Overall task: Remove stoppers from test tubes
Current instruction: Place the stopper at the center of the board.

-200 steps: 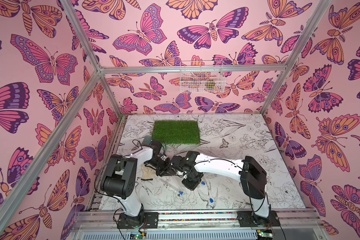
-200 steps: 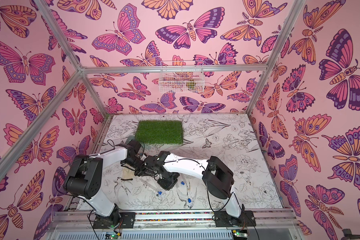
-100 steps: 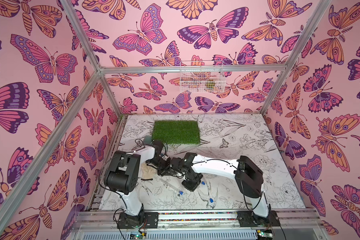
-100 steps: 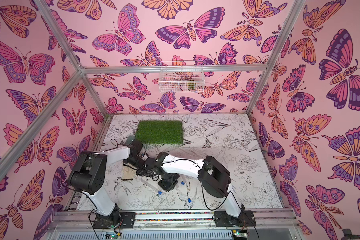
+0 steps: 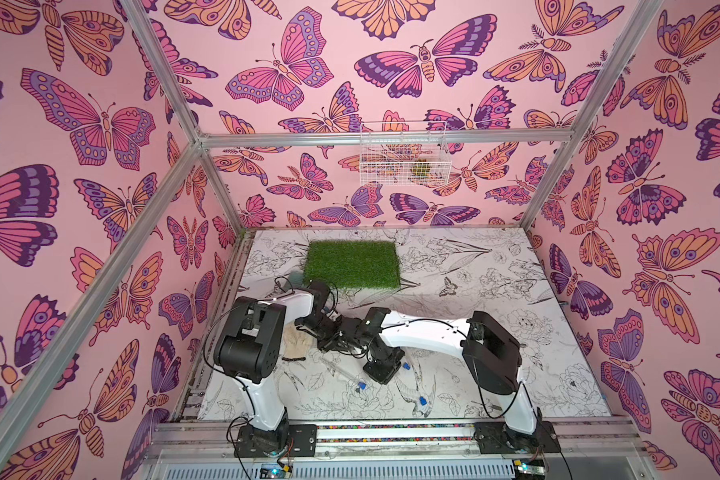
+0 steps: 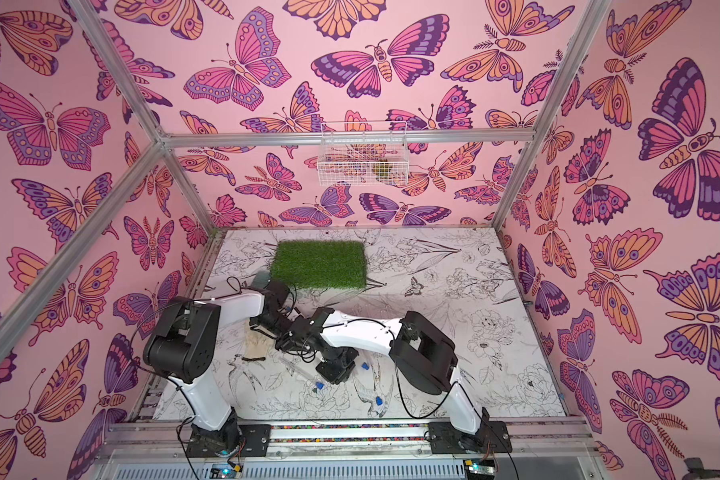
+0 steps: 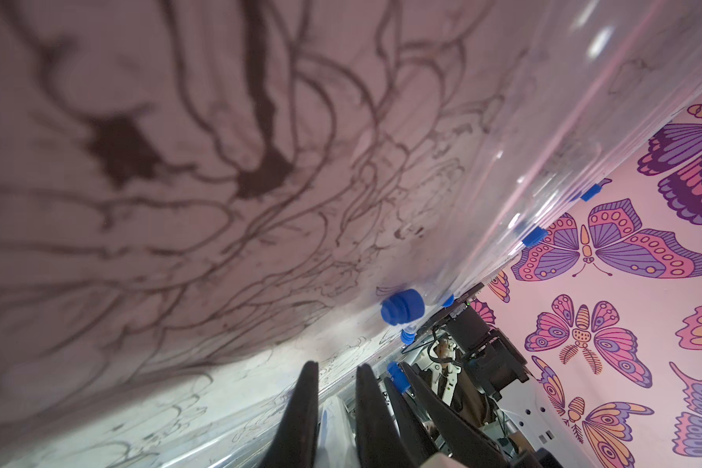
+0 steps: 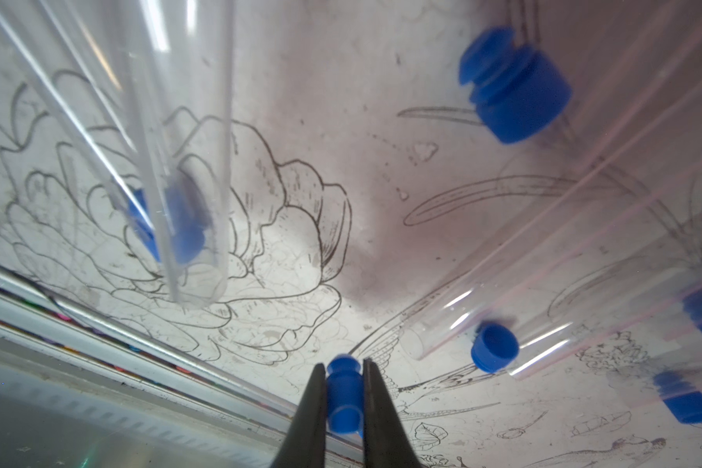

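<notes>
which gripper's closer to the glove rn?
Left. The left gripper, gripping a test tube, sits beside the glove; the right gripper, pinching a stopper, is beyond it, farther away.

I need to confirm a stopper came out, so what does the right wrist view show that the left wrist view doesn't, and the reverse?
Only the right wrist view: the right pincer shut on a blue stopper whose plug end is bare, and an open-ended tube lying nearby. Only the left wrist view: the left pincer closed on a clear test tube, with the butterfly wall behind. Both: that pinched stopper, other blue stoppers lying loose, and the flower-print table.
</notes>
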Controlling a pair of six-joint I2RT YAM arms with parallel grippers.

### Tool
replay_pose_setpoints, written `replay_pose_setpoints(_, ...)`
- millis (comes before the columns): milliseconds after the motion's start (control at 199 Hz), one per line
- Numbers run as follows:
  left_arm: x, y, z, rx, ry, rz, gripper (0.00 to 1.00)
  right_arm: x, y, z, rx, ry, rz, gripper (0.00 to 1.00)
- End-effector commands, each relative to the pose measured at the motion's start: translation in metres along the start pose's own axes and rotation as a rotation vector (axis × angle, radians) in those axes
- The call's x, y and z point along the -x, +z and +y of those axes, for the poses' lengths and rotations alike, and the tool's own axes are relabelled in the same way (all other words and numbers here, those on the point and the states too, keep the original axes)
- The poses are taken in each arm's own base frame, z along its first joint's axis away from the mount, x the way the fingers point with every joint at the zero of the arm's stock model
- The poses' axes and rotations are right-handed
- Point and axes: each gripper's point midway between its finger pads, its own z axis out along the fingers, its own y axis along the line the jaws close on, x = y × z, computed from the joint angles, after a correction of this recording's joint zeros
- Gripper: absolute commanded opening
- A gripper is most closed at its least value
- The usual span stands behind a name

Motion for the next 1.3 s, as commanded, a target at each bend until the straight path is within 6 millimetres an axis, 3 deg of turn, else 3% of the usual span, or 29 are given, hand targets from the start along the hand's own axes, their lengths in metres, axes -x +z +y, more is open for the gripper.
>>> replay_pose_setpoints(0,0.004,0.004,0.004,0.021,-0.015,0.004,0.02,-0.004,0.009,-0.002,-0.025,-0.021,0.036,0.17)
replay_pose_setpoints(301,0.005,0.009,0.006,0.030,-0.022,0.012,0.05,0.000,0.017,-0.002,-0.024,-0.038,0.047,0.17)
replay_pose_setpoints(597,0.006,0.012,0.010,0.036,-0.032,0.022,0.05,0.019,0.021,0.000,-0.011,-0.056,0.036,0.17)
replay_pose_setpoints(984,0.010,0.015,0.009,0.034,-0.039,0.031,0.08,0.038,0.012,-0.001,-0.022,-0.081,-0.003,0.18)
replay_pose_setpoints(1295,0.011,0.017,0.011,0.037,-0.046,0.039,0.24,0.040,0.015,-0.003,-0.021,-0.083,-0.008,0.18)
